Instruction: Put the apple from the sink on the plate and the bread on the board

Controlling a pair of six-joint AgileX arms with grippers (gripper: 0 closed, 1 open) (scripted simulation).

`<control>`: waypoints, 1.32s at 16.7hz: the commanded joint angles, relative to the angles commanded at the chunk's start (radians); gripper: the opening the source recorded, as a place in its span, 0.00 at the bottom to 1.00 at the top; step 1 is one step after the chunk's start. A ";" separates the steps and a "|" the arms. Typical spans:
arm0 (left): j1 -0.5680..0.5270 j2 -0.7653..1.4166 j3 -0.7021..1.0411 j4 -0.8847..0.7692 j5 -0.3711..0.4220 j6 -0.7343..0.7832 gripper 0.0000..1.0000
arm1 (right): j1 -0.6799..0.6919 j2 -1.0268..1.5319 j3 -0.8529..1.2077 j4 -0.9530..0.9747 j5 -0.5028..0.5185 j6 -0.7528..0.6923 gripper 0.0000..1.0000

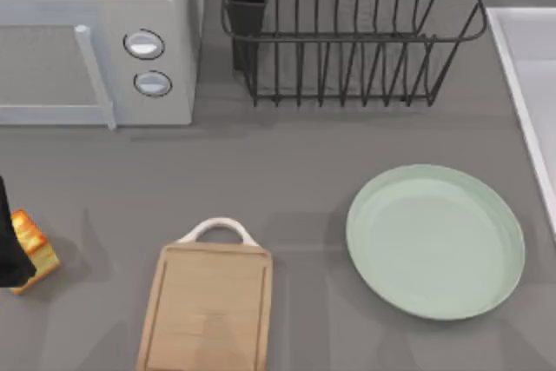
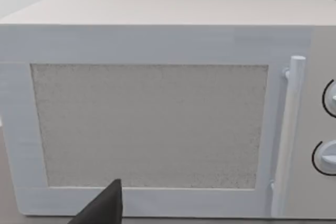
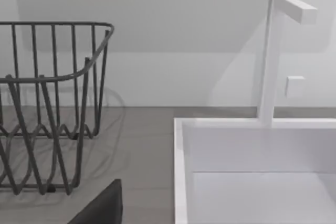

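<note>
Overhead view of the grey counter (image 1: pixel 287 162). The bread (image 1: pixel 33 248) sits at the far-left edge, partly hidden beneath the dark left gripper (image 1: pixel 10 249); that gripper is not clamped on it. The wooden board (image 1: pixel 207 310) lies at the near centre-left, bare, its white loop handle pointing to the far side. The mint-green plate (image 1: pixel 436 241) lies to the right of the board, bare. The sink (image 1: pixel 528 84) occupies the right edge. A microwave (image 1: pixel 95 41) stands at far left, with a wire dish rack (image 1: pixel 347 32) at far centre. In the right wrist view, a dark part of the right gripper (image 3: pixel 102 205) sits near the sink rim and its faucet (image 3: pixel 273 56); its state cannot be told.
</note>
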State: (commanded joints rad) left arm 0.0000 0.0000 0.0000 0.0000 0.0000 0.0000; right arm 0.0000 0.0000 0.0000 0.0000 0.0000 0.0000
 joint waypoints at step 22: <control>0.000 0.000 0.000 0.000 0.000 0.000 1.00 | -0.222 1.569 1.238 -0.794 -0.001 -0.219 1.00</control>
State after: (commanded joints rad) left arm 0.0000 0.0000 0.0000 0.0000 0.0000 0.0000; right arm -0.2222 1.5691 1.2379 -0.7942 -0.0012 -0.2190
